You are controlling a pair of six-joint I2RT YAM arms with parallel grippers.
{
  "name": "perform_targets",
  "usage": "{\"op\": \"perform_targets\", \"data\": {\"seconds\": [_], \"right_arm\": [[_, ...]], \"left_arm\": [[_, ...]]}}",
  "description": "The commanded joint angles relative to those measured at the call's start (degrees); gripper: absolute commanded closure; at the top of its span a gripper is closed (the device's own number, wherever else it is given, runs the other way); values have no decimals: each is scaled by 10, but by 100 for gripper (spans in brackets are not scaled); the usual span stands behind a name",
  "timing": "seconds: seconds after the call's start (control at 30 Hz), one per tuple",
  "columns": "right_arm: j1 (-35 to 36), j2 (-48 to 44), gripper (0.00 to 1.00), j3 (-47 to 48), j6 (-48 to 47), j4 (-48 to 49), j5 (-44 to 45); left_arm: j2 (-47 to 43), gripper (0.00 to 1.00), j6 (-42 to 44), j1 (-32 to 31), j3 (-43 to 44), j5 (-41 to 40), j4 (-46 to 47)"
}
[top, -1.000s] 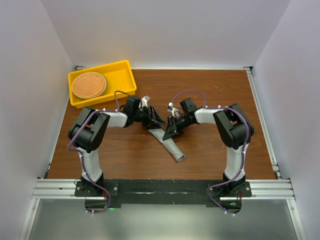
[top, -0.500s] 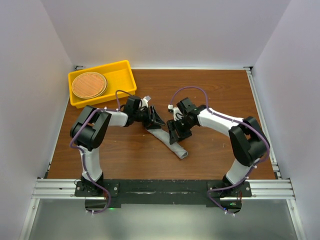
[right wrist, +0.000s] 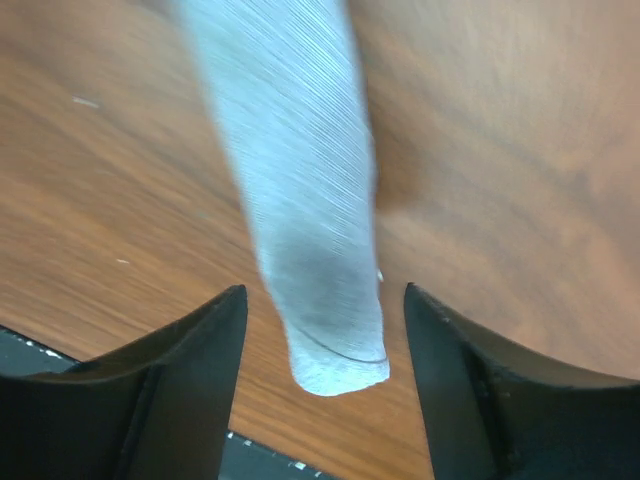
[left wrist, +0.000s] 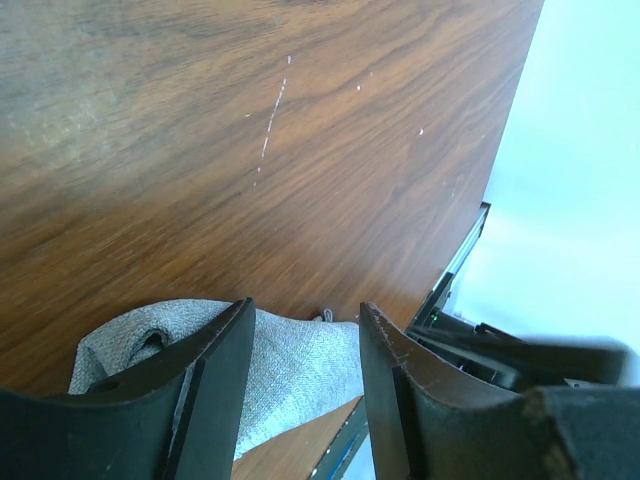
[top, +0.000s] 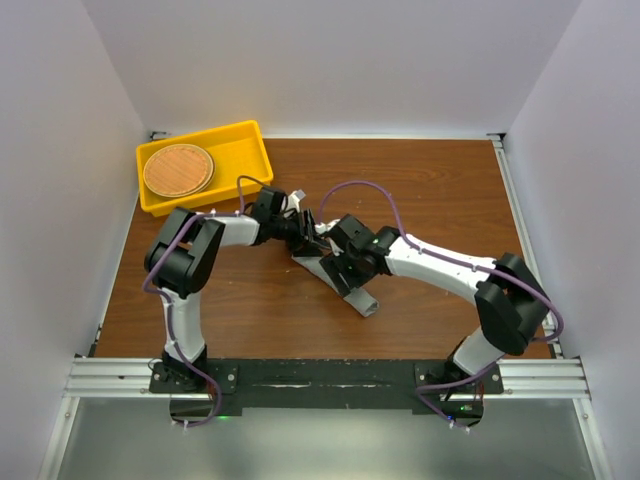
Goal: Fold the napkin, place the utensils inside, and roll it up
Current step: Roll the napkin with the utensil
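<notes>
As the napkin [top: 361, 298] lies on the surface [top: 440, 190] as a narrow grey roll, set slantwise between the two arms, the folding and rolling are judged to be largely done. No utensils can be seen in any view; it is supposed, not seen, that they are wrapped inside. The left hand [left wrist: 302, 325] is held with its fingers apart at the far end of the roll, the cloth showing between and below them; whether the cloth is touched cannot be told. The right hand [right wrist: 322, 300] is likewise spread and is held over the near part of the roll, whose end is seen between the fingers without being clamped. That end looks somewhat loose, with an edge of cloth curving across it. Little is judged to be left: the roll tightened or tidied, and both hands drawn clear. The yellow tray [top: 255, 150], with the woven disc [top: 178, 170] in it, stands well apart at the far left corner.
</notes>
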Motion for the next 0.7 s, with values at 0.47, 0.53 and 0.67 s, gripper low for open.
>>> {"op": "perform_targets", "data": {"seconds": [0.47,0.53,0.67], "right_arm": [[66,148,28,129,-120,33,109],[68,157,28,120,-118,39,112],[67,172,36,123,-107,37,131]], "left_arm": [[38,48,32,22,41,-19,-127],[40,47,28,24,43,-14,-126],[42,46,33,25,57,-13,-134]]}}
